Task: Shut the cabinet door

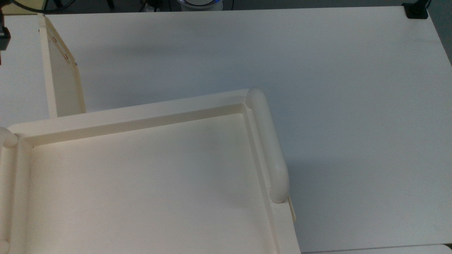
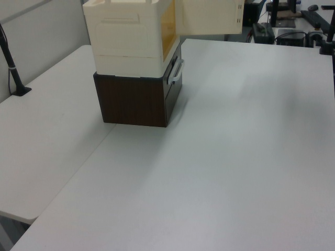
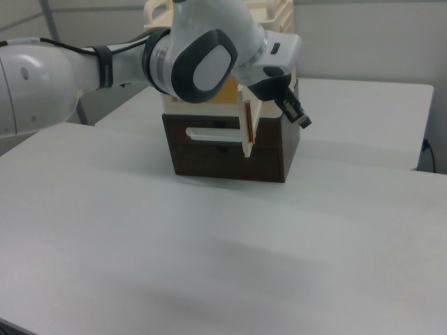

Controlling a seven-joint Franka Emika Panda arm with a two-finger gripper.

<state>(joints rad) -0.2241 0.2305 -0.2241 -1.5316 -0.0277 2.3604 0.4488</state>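
the cabinet (image 2: 131, 36) is a cream plastic unit standing on top of a dark brown drawer box (image 2: 138, 99), which rests on the white worktop (image 2: 235, 157). in the left view the pair sits at the far left of the worktop; in the right view it stands at the far middle. in the top view the cabinet's recessed tray-like top (image 1: 141, 183) takes up the near left, with a rounded cream rail (image 1: 268, 144) along the top view's right edge of it.

the cabinet door (image 1: 61, 76) stands open. in the top view it sticks out from the cabinet's far left corner toward the far edge of the worktop, almost square to the cabinet front, with small reddish-brown fittings near its far end. in the left view the door (image 2: 209, 16) swings out to the left view's right, above the worktop. in the right view it is seen edge-on as a thin upright strip (image 3: 247, 129) in front of the drawer box.

the white arm (image 3: 105, 66) reaches in from the right view's left, and its dark jaws (image 3: 293, 108) hang just beside the door's edge, on the right view's right of it. whether they are spread or pressed together i cannot tell.
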